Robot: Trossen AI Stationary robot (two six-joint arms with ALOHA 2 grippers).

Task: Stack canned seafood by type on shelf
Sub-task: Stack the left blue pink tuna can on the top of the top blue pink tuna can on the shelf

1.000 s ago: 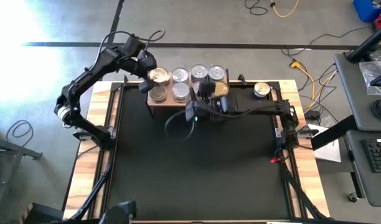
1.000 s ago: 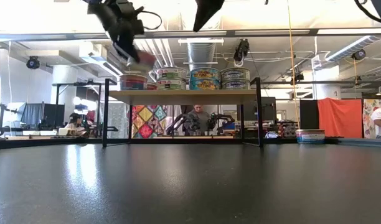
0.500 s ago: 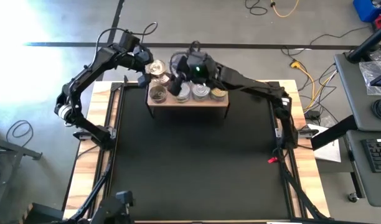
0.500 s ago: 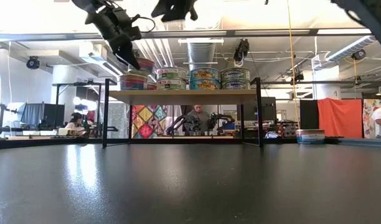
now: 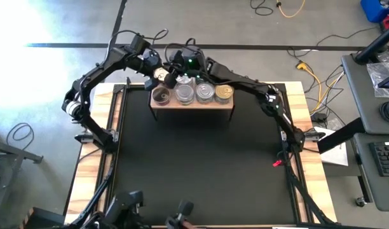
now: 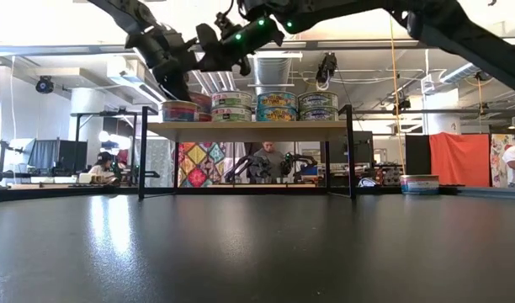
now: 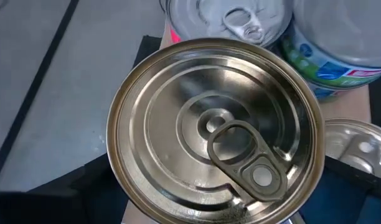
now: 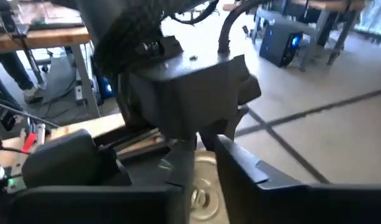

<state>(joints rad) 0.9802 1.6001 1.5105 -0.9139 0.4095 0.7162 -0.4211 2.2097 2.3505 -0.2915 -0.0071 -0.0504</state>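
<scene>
The shelf (image 5: 192, 107) stands at the table's far edge with canned seafood on it: a gold lid (image 5: 224, 93) at its right end, silver lids (image 5: 204, 93) in the middle, and stacks of two in the low view (image 6: 277, 105). My left gripper (image 5: 156, 72) is above the shelf's left end, shut on a gold-lidded can (image 7: 215, 124). My right gripper (image 5: 171, 79) reaches over the shelf to just beside that can. Its fingers (image 8: 253, 180) stand close together with a narrow gap. My left gripper pinches the gold-lidded can by two opposite sides of its wall (image 7: 119, 186), one finger on each side. The fingers slant down from the far left. The can is on or just above a lower can at the shelf's left end, its lid turned up toward the wrist. Whether my right gripper touches this can, I cannot tell.
One more can (image 6: 419, 183) sits on the table past the shelf's right end; my right arm (image 5: 258, 95) hides it in the high view. The black mat (image 5: 201, 165) stretches bare in front of the shelf. Wooden planks (image 5: 309, 159) border the table.
My right gripper has swung from above the shelf's near side to the far left, up to the can held by my left gripper, and has tipped from pointing down to nearly level. My left gripper has sunk a little toward the shelf's left end with its can.
</scene>
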